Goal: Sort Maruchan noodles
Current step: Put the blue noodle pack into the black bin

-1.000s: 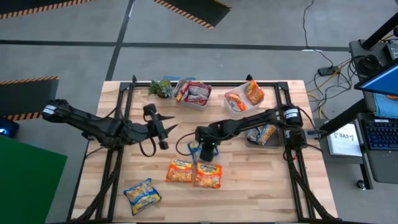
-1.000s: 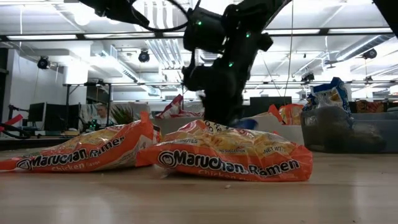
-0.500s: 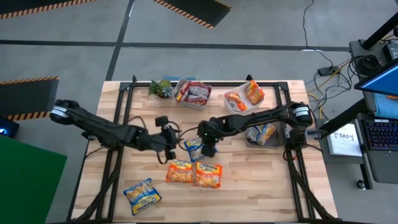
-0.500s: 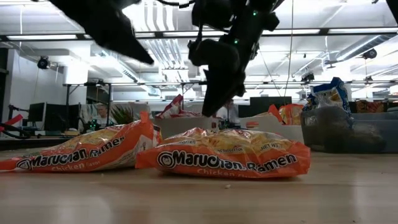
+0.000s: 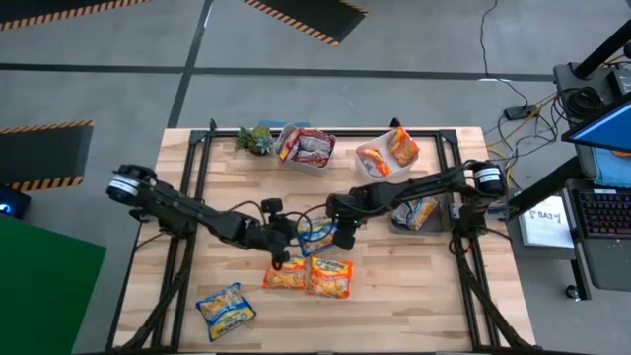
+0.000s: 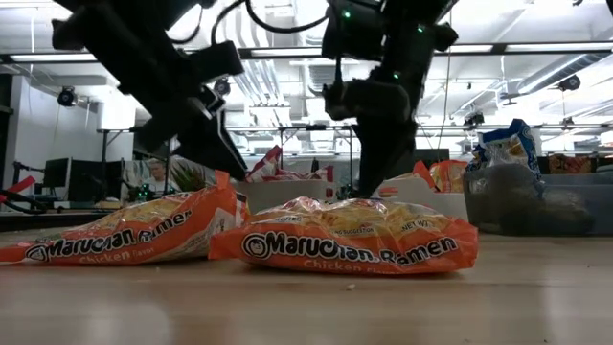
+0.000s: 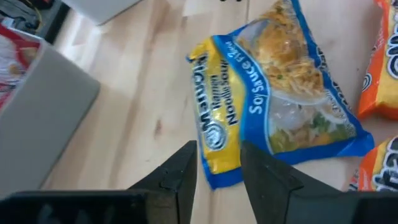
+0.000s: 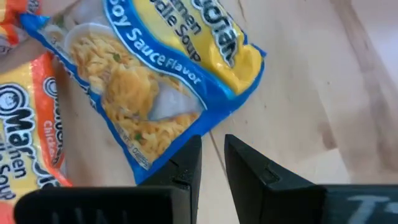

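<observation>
So far three tubs hold noodles; four packets remain on the counter; the blue-yellow packet lies between the left tool, fingers narrowly parted, and right tool, nearly closed, both empty.

place: pretty clearly a robotics lab set up inside a big open-plan office or industrial hall
floor: bare grey concrete with orange-and-black hazard striping taped around the work zone
bench: wooden table on a black metal frame, standing alone on the floor
gear beside it: laptop on a stand, cables trailing across the concrete
background: exposed ducts and strip lights on the ceiling, rows of desks with monitors, a person seated far back
</observation>
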